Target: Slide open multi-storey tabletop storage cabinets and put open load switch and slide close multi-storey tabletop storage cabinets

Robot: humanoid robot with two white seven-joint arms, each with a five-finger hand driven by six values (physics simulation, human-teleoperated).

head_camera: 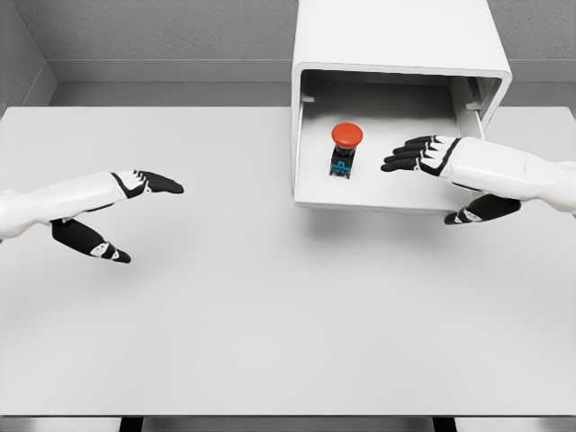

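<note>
Red-capped switch in drawer, right hand beside.

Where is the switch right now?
In the head view, the switch stands inside the pulled-out drawer of the cabinet, right of centre, just left of the right hand.

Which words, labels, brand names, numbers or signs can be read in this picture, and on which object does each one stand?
None can be read. The white cabinet, its open drawer, the switch with its red button, the table, the left hand and the right hand all show plain surfaces without text. The small blue part on the switch is too small to show any marking.
</note>
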